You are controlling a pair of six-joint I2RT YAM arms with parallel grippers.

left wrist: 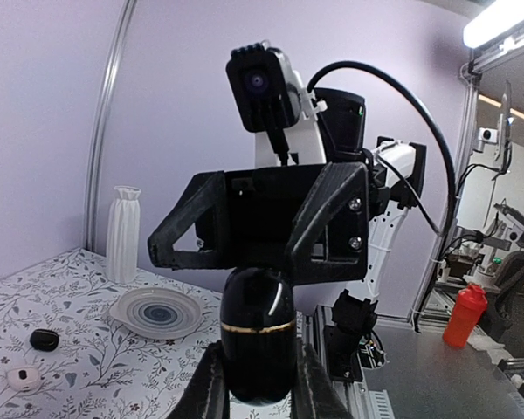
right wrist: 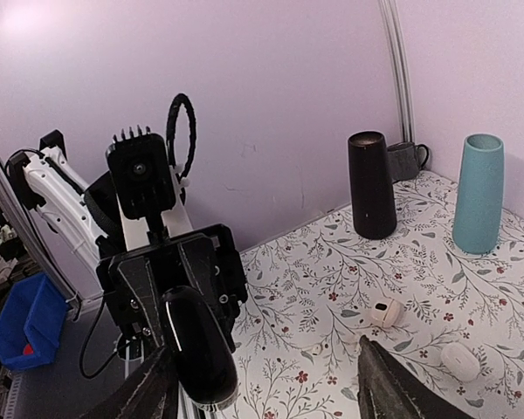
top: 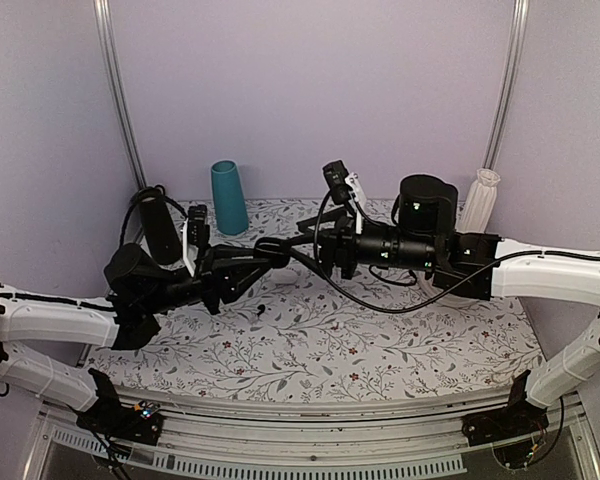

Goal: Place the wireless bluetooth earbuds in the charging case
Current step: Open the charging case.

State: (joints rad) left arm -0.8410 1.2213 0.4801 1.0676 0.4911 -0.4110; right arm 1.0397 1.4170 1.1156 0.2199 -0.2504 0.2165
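The charging case is glossy black with a thin gold seam, its lid closed. My left gripper is shut on its lower half and holds it in the air above mid-table. My right gripper faces it with jaws wide open; the case hangs just inside its left finger, not touching. In the top view the right gripper meets the left one. A tiny dark speck on the table below may be an earbud; I cannot tell. No black earbud shows clearly.
A white open case, a white closed case and a tiny white earbud lie on the floral table. A flat black oval lump, plate, white vase, teal vase and black cylinders stand around.
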